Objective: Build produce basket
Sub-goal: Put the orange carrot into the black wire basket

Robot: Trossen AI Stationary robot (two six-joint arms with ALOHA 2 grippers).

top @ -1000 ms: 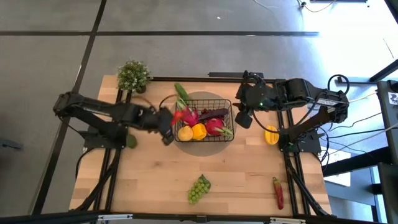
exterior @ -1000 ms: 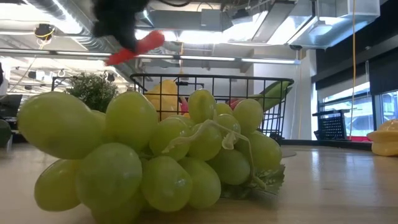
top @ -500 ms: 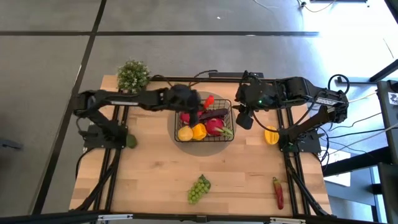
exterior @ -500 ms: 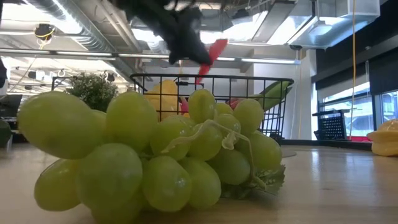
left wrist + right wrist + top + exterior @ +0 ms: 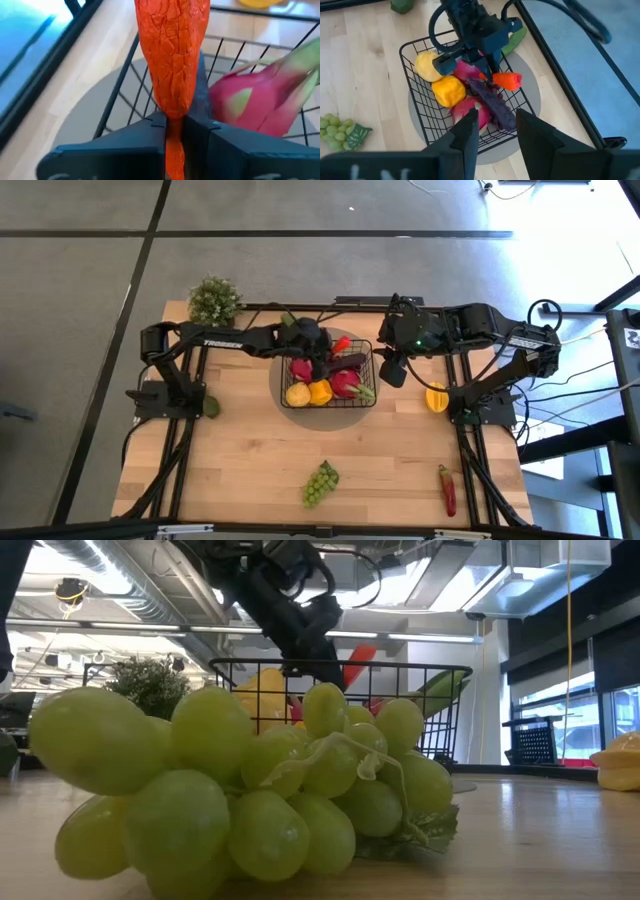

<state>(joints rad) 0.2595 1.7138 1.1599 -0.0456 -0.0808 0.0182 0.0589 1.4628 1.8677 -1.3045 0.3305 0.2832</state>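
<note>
High view: left gripper (image 5: 326,356) over the basket (image 5: 368,350), jaws clenched on the orange carrot (image 5: 341,341) | carrot above the purple eggplant (image 5: 345,363) | right gripper (image 5: 392,371) beside the basket, jaws released, holding nothing

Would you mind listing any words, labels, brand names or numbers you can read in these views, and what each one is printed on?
No text can be read with certainty.
Left arm: pale lettering along its forearm link in the high view, too small to read.
Right edge of the high view: a white tag with a black printed pattern, not legible.
Right wrist view: pale marks on the right gripper's housing, cut off and blurred.
The basket and the carrot carry no markings.
</note>
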